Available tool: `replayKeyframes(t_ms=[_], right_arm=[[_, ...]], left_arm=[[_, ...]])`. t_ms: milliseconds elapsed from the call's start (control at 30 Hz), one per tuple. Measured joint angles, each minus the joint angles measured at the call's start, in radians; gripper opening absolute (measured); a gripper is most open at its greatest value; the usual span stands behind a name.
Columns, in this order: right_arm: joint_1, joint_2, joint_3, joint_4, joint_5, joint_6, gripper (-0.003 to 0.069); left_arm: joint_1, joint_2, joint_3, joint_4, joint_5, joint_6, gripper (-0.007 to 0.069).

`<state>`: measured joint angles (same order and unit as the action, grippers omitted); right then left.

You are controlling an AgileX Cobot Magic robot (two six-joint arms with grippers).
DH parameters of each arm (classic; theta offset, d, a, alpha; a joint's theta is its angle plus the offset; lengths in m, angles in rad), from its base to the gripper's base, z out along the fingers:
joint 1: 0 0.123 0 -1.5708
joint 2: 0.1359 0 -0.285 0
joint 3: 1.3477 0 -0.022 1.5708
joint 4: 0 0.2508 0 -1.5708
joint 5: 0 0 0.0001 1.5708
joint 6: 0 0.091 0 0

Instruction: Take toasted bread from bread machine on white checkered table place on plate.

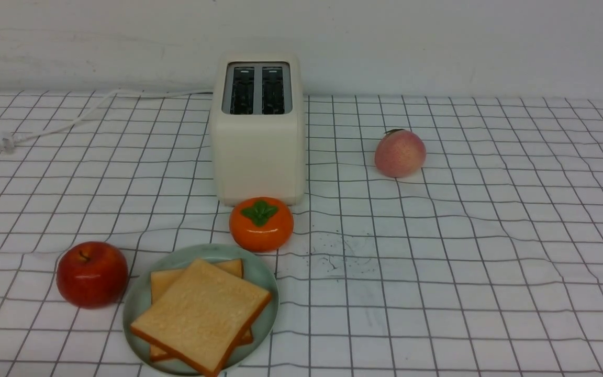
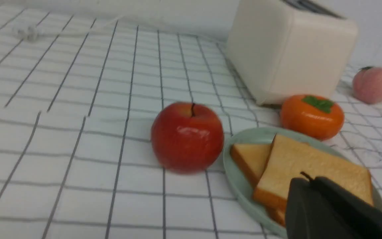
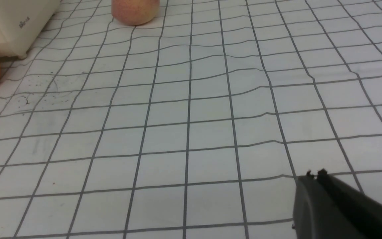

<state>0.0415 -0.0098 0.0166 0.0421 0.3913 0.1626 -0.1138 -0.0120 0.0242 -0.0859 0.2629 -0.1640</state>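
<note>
**Colours and patterns on the worktop**

The worktop is white with a thin dark grid. The toaster is cream-white with a grey top panel and dark slots. The toast slices are golden-tan with orange-brown crusts, the plate pale green. The apple is red, the persimmon orange with a green leaf cap, the peach pink.

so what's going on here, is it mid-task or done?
Looks done. Both toast slices lie stacked on the green plate, and the toaster slots show nothing in them. Neither gripper holds anything: the left gripper is shut, off to the side of the plate, and the right gripper is shut over bare cloth. The apple, persimmon and peach sit untouched.
</note>
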Motion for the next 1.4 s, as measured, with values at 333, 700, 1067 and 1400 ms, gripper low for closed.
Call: replayKeyframes(t_ms=[333,700,1067,1400], right_arm=[[0.0,0.0,0.0,0.0,0.0,0.001,0.0015],[0.0,0.0,0.0,0.0,0.0,0.001,0.0025],[0.0,0.0,0.0,0.0,0.0,0.001,0.0042],[0.0,0.0,0.0,0.0,0.0,0.001,0.005]], left_arm=[[0.0,0.0,0.006,0.031,0.125,-0.048,-0.0013],[0.0,0.0,0.006,0.032,0.125,-0.048,-0.0013],[0.0,0.0,0.006,0.032,0.126,-0.048,-0.0013],[0.0,0.0,0.006,0.032,0.127,-0.048,-0.0008]])
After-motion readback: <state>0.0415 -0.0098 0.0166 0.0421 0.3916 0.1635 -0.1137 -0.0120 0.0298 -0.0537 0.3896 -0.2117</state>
